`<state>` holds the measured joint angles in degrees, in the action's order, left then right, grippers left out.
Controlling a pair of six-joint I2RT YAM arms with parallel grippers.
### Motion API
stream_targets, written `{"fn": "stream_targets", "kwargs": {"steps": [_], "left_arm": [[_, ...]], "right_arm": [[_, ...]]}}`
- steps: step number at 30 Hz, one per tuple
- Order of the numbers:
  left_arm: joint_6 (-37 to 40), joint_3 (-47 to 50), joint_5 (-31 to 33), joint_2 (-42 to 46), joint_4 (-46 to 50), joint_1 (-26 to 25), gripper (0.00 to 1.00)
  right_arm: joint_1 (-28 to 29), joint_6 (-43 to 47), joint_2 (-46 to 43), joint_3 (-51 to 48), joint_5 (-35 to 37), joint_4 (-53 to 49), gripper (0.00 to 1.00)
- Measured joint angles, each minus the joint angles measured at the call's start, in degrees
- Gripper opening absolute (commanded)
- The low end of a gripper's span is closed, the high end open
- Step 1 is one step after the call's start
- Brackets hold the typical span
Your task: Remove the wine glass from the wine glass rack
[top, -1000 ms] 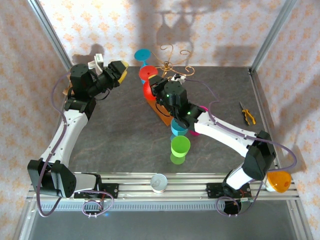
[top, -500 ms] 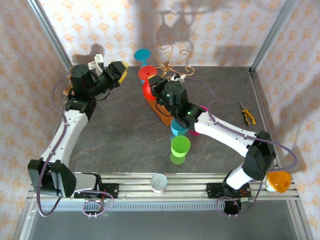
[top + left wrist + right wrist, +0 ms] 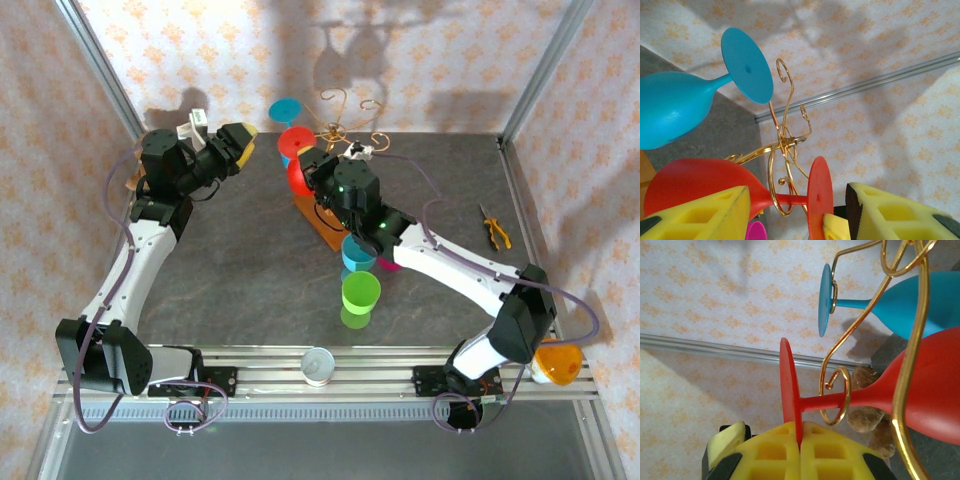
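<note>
Red wine glass (image 3: 925, 390), stem threaded through a gold spiral arm of the wine glass rack (image 3: 318, 225)

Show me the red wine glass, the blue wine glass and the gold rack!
red wine glass (image 3: 935, 390): right wrist view, on its bowl.
blue wine glass (image 3: 670, 112): left wrist view, on its bowl.
wine glass rack (image 3: 788, 143): left wrist view, on the knot where the gold arms meet.

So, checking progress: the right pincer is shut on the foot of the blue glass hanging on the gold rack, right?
Wrong colour: the right pincer is shut on the foot of the red glass hanging on the gold rack; the right wrist view shows it.
</note>
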<state>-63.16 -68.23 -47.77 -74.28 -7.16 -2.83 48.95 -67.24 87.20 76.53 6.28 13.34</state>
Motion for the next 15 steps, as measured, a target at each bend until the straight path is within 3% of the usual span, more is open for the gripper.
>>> {"fn": "stream_targets", "kwargs": {"steps": [15], "left_arm": [[0.0,0.1,-0.1,0.0,0.0,0.3,0.52]], "right_arm": [[0.0,0.0,0.2,3.2,-1.1,-0.4,0.00]]}}
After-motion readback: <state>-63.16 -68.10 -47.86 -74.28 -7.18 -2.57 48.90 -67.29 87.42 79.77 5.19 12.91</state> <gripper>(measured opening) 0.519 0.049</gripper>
